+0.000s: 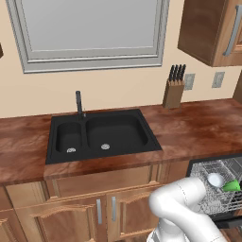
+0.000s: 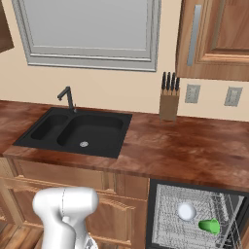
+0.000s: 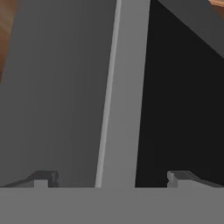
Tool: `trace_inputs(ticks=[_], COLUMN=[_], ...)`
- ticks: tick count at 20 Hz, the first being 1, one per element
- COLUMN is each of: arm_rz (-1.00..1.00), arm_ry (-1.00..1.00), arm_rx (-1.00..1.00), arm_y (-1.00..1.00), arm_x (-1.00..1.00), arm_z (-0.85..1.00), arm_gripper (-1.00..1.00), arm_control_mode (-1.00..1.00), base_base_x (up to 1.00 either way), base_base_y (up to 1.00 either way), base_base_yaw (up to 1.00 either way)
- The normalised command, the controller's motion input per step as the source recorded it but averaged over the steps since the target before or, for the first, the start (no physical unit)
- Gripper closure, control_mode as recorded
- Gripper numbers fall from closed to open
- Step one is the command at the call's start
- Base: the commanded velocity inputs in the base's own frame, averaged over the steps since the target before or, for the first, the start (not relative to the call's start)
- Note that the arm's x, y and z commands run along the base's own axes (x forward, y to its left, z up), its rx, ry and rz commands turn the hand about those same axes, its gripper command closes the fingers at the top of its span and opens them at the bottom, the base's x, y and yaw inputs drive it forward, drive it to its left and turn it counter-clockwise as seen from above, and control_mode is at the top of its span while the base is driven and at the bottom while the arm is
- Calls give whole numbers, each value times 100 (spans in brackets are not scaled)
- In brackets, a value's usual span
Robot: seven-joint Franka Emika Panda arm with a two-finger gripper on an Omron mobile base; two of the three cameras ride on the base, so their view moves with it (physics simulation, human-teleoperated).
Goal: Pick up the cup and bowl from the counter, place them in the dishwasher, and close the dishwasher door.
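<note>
Glossy white rounded arm, smooth bulbous casing, faint seam lines, pincer tips seemingly dark grey

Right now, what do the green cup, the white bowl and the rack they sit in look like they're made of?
The cup looks like plain matte plastic: flat bright green, no shine. The bowl seems glazed ceramic or glossy plastic, smooth with a soft sheen. The rack looks like thin grey coated metal wire, a see-through grid.

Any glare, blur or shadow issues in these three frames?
Left base view: flat, even render light, soft sheen on the counter, no hard shadows. Right base view: the same; the bowl and the cup read clearly in the dishwasher rack. Hand view: close and soft; grey and black panels blur together, with the gripper tips wide apart.
</note>
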Motion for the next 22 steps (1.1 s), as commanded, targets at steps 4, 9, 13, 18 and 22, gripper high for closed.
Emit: trace_inputs(ticks=[4,9,13,18,22], arm_rz=[0,0,0,0,0], arm_ry=[-7,-6,-5,-3,-4], arm_rx=[0,0,0,0,0], arm_y=[0,0,0,0,0], arm_x=[99,79,76,70,75], arm_z=[0,-4,-12,-25,-26], arm_gripper=[-100,-100,-100,-100,-100], arm_control_mode=[-100,-100,-100,-100,-100], base_base_x=[0,0,0,0,0], base_base_y=[0,0,0,0,0], base_base_yaw=[0,0,0,0,0])
